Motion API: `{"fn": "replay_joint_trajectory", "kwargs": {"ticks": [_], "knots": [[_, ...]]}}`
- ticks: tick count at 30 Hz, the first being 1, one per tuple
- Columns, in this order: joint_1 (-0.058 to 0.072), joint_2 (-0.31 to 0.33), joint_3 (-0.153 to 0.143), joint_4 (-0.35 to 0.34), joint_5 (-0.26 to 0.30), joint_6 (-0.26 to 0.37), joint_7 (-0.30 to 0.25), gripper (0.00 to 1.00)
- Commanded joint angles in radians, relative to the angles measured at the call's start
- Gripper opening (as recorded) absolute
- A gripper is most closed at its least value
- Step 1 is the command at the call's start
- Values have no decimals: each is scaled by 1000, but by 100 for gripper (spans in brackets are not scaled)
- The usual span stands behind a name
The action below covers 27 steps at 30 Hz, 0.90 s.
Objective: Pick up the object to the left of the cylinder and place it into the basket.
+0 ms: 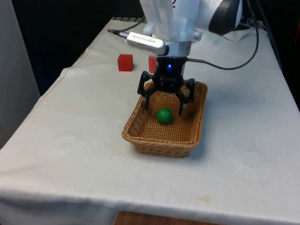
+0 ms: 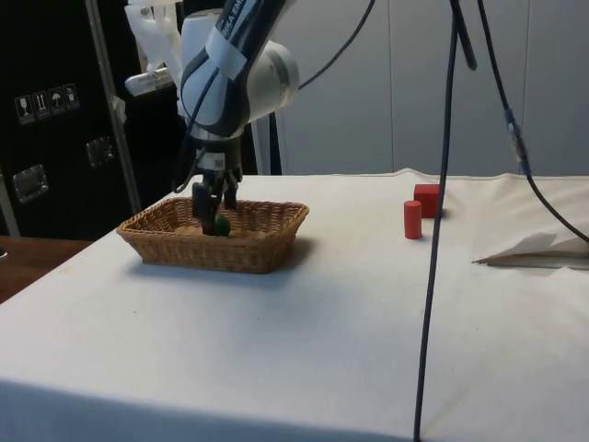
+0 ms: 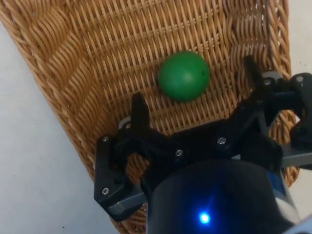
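your black two-finger gripper (image 1: 164,111) hung low inside the woven wicker basket (image 1: 138,140), its fingers spread wide and holding nothing. the small green ball (image 1: 164,116) lay on the basket floor between them, and in the wrist view the green ball (image 3: 184,76) sat free of both fingertips (image 3: 139,107), a little forward of the line between them. in the side view the gripper (image 2: 213,218) was down below the rim of the basket (image 2: 267,253), with the ball (image 2: 222,225) right at its tips.

back on the cloth the red cylinder (image 1: 152,64) stood beside the red cube (image 1: 125,62), well apart from the basket (in the side view the cylinder (image 2: 412,220) stood just in front of the cube (image 2: 427,199)).

to my eye the placing looked done, so the risks were all in leaving. the ball was round and unheld on a ribbed floor, so any brush from a finger could have set it rolling. the fingers were splayed near the far wall of the basket, so a slanted or sideways exit could have snagged the weave and dragged or tipped the light basket. closing the fingers before lifting might also have re-caught the ball. a straight rise with the fingers left apart looked safest to me.
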Motion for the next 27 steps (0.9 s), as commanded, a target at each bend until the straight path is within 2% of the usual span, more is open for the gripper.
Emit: {"fn": "replay_joint_trajectory", "kwargs": {"ticks": [1,7,8,10,16,17,18,26,27], "knots": [[1,-13,-5,-5,-4,-12,-3,100],[13,-39,-24,-13,-10,-31,-5,100],[7,-33,-17,-6,-3,-27,-8,100],[18,-53,-30,-19,-14,-39,-5,100],[26,-86,-45,-37,-20,-49,-10,100],[17,-73,-34,-28,-9,-42,-13,100],[27,-91,-47,-40,-21,-50,-11,100],[36,-151,-75,-62,-61,-74,-9,100],[25,-144,-61,-54,-46,-69,-17,100]]}}
